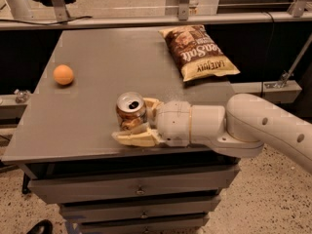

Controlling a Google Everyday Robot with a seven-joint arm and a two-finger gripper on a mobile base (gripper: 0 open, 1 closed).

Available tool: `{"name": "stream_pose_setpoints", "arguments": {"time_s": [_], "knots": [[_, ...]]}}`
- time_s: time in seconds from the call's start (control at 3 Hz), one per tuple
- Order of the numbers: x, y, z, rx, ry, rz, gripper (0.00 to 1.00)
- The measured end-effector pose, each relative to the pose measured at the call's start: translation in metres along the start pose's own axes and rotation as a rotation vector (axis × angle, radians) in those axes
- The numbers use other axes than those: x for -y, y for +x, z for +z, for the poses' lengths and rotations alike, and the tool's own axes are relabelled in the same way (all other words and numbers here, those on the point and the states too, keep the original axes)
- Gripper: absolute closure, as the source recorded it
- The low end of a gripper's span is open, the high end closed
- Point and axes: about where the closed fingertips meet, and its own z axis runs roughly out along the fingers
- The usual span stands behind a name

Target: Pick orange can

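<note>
1. My gripper (131,120) sits low over the table (97,52), near the middle of its front edge; it is closing on the orange can (130,110), one finger on each side of it.
2. The can stands upright on the table, just back from that front edge; its silver top faces up, and the opening shows as a dark patch.
3. My near finger (134,139) lies across the foot of the can, so the can's base is hidden; I cannot see where it meets the table.
4. My far finger is mostly out of sight behind the can and my wrist; only a pale stub shows at the can's right shoulder.
5. The lettering on the can is too blurred to read.
6. My arm (253,126) reaches in past the table's right front corner; it is cut off at the right border.
7. A small orange ball (63,74) rests near the table's left edge, well apart from the can.
8. A brown-and-yellow chip bag (199,51) lies flat at the table's back right; its print is upside down from here.
9. Drawers (136,189) sit under the table's front edge; the lowest runs off the bottom border.
</note>
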Motion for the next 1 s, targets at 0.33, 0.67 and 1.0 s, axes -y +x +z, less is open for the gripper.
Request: {"name": "stream_pose_setpoints", "arguments": {"time_s": [0.33, 0.67, 1.0], "knots": [[-0.002, 0.001, 0.001, 0.013, 0.001, 0.005, 0.74], [0.002, -0.005, -0.005, 0.032, 0.029, 0.013, 0.97], [0.02, -0.032, -0.022, 0.07, 0.088, 0.024, 1.0]]}}
